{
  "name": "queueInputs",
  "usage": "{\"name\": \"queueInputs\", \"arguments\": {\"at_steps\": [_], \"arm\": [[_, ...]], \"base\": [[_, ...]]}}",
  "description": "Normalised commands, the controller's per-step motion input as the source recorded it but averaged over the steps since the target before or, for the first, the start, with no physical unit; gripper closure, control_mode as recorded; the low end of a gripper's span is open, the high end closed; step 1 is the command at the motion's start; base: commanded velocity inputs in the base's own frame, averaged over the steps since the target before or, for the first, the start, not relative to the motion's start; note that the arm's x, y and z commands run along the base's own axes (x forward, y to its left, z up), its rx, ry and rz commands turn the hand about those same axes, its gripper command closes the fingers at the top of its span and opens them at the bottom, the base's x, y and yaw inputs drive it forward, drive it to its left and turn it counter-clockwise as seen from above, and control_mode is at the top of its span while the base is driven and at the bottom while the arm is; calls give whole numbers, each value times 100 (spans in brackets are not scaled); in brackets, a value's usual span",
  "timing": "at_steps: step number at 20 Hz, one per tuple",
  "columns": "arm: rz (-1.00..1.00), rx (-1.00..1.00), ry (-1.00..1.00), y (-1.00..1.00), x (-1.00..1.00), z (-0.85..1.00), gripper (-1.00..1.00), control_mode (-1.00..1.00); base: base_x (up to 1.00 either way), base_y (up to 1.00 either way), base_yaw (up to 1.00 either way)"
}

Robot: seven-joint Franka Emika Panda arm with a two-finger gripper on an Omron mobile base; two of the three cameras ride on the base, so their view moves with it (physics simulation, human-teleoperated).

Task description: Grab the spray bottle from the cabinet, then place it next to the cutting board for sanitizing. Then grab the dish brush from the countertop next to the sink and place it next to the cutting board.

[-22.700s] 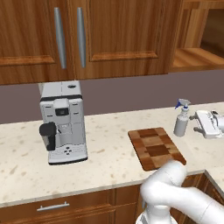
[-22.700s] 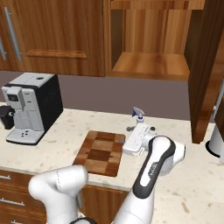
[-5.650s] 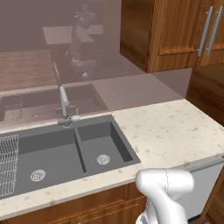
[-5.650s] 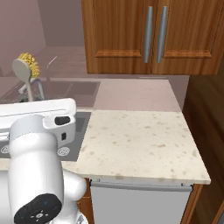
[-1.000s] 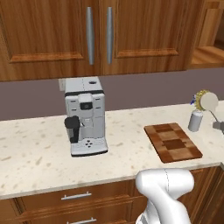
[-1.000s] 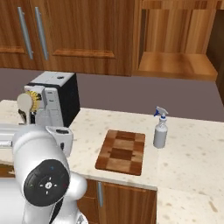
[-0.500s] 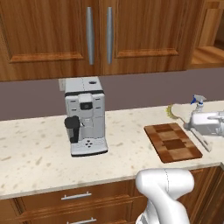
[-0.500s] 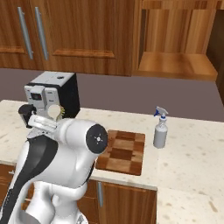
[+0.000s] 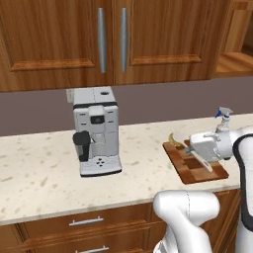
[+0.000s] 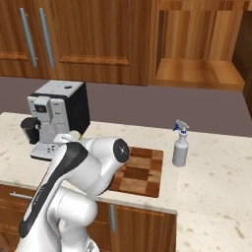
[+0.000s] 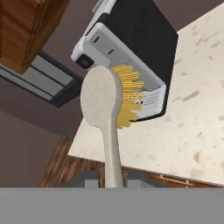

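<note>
The fingers (image 11: 114, 180) are closed on the handle of the dish brush (image 11: 106, 114), whose cream head with yellow bristles is seen in the hand view against the coffee machine (image 9: 95, 129). From left to right on the worktop (image 9: 34, 170) in the left base view, the coffee machine stands at about nine o'clock, the cutting board (image 9: 195, 165) lies at about three o'clock, and the spray bottle (image 9: 223, 121) stands upright just beyond the board's far right corner. The brush is held above the board's far half, its bristles just visible at the board's left corner. The bottle step is judged done; the carrying of the brush is in hand. Next, the brush would need to be lowered onto bare worktop beside the board, not on it, and released.
</note>
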Motion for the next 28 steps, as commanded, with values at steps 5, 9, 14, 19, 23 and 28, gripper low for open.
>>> {"name": "queueInputs", "arguments": {"at_steps": [5,9,14,19,23,28], "arm": [[0,-12,5,14,42,-36,100,-100],[0,-14,8,17,46,-31,100,-100],[0,-22,15,8,46,-23,100,-100],[0,-23,11,0,42,-27,100,-100],[0,-11,6,-14,18,-31,100,-100],[0,-1,0,-16,0,-24,100,-100]], "base": [[0,0,0],[0,0,0],[0,0,0],[0,0,0],[0,0,0],[0,0,0]]}}
